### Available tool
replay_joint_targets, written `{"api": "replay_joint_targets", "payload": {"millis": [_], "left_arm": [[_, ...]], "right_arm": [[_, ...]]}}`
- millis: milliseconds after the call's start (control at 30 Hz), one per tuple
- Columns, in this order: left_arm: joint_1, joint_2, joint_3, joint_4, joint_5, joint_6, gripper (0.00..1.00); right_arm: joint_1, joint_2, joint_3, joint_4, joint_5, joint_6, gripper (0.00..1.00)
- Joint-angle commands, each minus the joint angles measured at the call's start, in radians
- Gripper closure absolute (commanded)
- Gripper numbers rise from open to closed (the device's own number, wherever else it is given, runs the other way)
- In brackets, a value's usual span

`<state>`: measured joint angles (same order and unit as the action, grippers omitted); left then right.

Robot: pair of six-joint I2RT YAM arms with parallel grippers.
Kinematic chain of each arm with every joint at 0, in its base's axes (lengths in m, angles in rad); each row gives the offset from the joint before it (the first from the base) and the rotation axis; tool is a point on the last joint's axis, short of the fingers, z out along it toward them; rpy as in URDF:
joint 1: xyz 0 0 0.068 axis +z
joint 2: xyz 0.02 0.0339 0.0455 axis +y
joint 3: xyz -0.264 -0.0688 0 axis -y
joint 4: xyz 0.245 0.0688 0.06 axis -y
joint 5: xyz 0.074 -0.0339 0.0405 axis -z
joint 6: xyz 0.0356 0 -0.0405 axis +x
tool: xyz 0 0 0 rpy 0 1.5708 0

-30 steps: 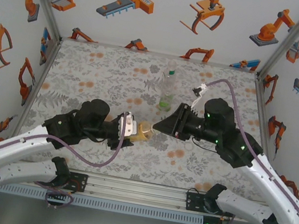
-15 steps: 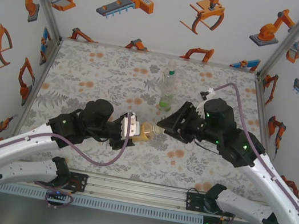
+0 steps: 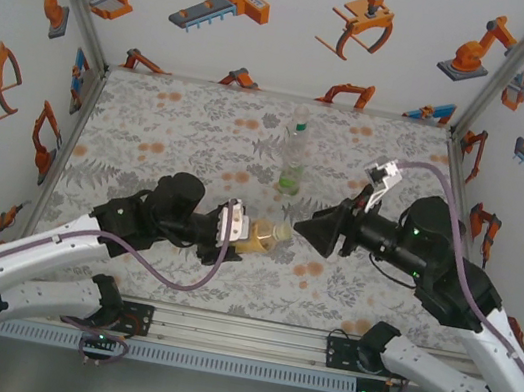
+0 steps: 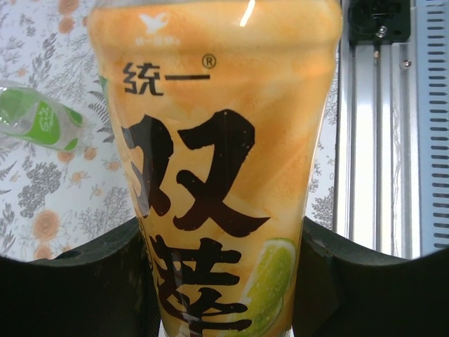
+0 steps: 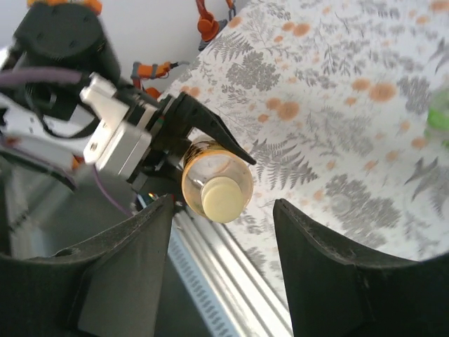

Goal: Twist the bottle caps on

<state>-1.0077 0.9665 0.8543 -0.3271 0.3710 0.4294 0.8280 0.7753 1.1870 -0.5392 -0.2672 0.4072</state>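
While the left fingers (image 4: 77,295) press on either side of the amber bottle (image 3: 257,235), I can read its wrapper plainly from the left wrist view. It is an orange label with a small white logo at the top. Under that is "统一" in black with a ® mark beside it, then a big brush-stroke "双". A second large character below it is cut off at the bottom. A slice of lime is printed low on the label.

From above, the bottle lies on its side over the near half of the worktop, about midway between the left and right edges, with its neck pointing toward the right arm. A pale cap (image 5: 220,197) sits on that neck. From where I stand I cannot tell how far it is threaded on.

The right fingers (image 5: 337,281) are part open and hold nothing. They face the cap end-on, near it but apart from it, and the bottle's round mouth end shows between them in the right wrist view.

Further back, toward the middle of the far edge, a clear bottle (image 3: 293,161) lies on its side with a green label around its lower part. Its print is too small to read. The worktop (image 3: 152,126) wears a grey cloth of leaves and orange flowers, and a metal rail (image 4: 379,140) runs along its near edge.
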Motion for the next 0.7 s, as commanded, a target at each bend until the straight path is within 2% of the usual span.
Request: {"api": "replay_joint_targets", "payload": {"millis": [0,133,267,467,667], "left_arm": [[-0.004,0.006,0.048,-0.032,0.095,0.025,1.00],[-0.005,0.000,0.076,-0.082,0.138,0.031,1.00],[-0.005,-0.009,0.084,-0.112,0.166,0.026,1.00],[-0.005,-0.023,0.076,-0.104,0.174,0.010,1.00],[-0.005,-0.026,0.081,-0.110,0.170,0.017,1.00]], "right_arm": [[-0.001,0.008,0.010,0.013,-0.200,-0.387,0.43],[-0.001,0.046,0.043,-0.087,-0.435,-0.630,0.42],[-0.001,0.053,0.028,-0.065,-0.518,-0.738,0.41],[-0.001,0.065,0.004,-0.006,-0.519,-0.775,0.42],[-0.002,0.092,0.000,0.006,-0.539,-0.773,0.46]]}}
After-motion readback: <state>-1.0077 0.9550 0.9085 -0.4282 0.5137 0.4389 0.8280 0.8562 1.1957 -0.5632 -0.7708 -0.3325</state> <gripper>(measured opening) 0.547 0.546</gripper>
